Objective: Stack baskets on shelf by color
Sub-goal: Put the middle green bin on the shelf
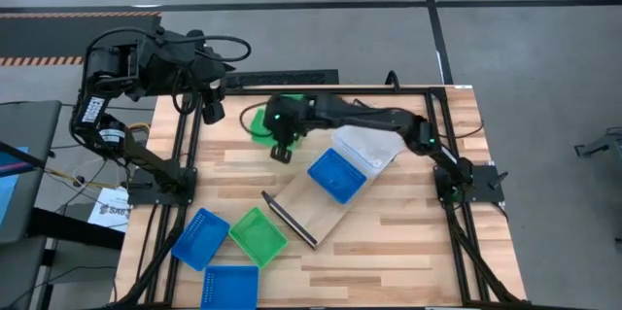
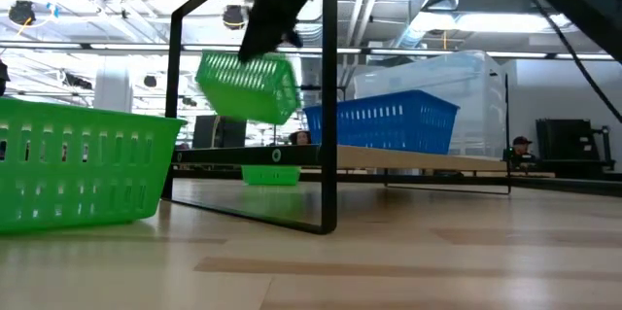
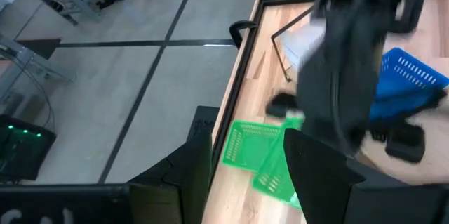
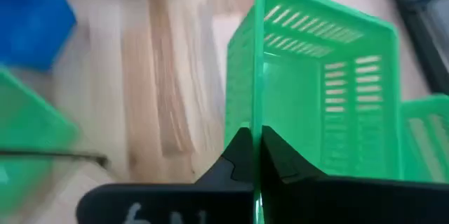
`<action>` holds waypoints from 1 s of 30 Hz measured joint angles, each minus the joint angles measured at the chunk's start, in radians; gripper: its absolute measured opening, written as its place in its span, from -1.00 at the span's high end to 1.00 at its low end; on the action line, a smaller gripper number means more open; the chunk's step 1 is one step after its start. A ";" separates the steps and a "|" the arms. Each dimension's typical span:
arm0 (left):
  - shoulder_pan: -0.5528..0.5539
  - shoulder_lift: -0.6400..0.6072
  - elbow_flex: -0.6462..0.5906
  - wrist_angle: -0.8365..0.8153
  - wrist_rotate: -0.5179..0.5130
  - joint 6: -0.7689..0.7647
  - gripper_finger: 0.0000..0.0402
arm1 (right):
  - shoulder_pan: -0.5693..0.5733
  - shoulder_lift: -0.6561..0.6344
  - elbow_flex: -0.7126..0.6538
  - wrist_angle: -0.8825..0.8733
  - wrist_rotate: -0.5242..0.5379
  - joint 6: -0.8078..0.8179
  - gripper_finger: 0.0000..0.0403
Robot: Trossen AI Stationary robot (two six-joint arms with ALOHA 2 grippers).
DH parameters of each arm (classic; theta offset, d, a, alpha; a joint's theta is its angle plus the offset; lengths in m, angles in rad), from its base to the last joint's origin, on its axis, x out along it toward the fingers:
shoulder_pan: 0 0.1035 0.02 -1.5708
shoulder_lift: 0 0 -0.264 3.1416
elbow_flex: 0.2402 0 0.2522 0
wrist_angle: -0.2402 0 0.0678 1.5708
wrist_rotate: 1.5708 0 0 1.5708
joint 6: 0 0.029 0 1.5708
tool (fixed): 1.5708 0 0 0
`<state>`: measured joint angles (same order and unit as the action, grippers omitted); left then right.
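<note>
Now the right jaws (image 4: 256,155) clench a green basket's (image 4: 309,90) wall, lifted clear of the counter, and next must carry it shelfward.

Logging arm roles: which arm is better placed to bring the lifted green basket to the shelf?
Right. Its tool is shut on the green basket's wall, holding it tilted above the table beside the shelf. The left tool hangs back at the table's far-left corner.

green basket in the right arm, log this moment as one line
right gripper: shut on green basket, lifted off table | left gripper: idle at table's far-left edge | shelf: blue basket, clear basket
</note>
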<state>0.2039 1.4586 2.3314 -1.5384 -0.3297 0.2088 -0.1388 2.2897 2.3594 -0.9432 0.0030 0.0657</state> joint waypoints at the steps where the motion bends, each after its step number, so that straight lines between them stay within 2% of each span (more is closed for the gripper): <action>1: 0.000 0.000 0.000 0.000 0.000 0.000 0.16 | 0.003 -0.042 -0.040 0.024 -0.003 0.063 0.97; 6: 0.000 0.000 0.000 0.000 -0.001 0.021 0.16 | 0.048 -0.183 -0.096 -0.056 -0.021 0.255 0.98; 12: 0.000 0.000 0.000 0.002 0.004 0.023 0.16 | 0.156 -0.255 -0.097 -0.228 -0.004 0.511 0.98; 17: 0.000 0.000 0.000 0.004 0.011 0.022 0.16 | 0.267 -0.249 -0.099 -0.281 -0.003 0.660 0.99; 22: 0.000 0.000 0.000 0.006 0.021 0.028 0.16 | 0.316 -0.215 -0.099 -0.258 0.003 0.792 0.98; 28: 0.000 0.000 0.000 0.003 0.067 0.032 0.16 | 0.362 -0.190 -0.094 -0.217 0.012 0.865 0.98; 30: 0.000 0.000 0.000 0.004 0.070 0.032 0.16 | 0.372 -0.178 -0.098 -0.255 0.027 0.877 0.97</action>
<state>0.2035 1.4582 2.3314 -1.5349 -0.2599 0.2405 0.2333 2.1120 2.2613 -1.1977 0.0302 0.9427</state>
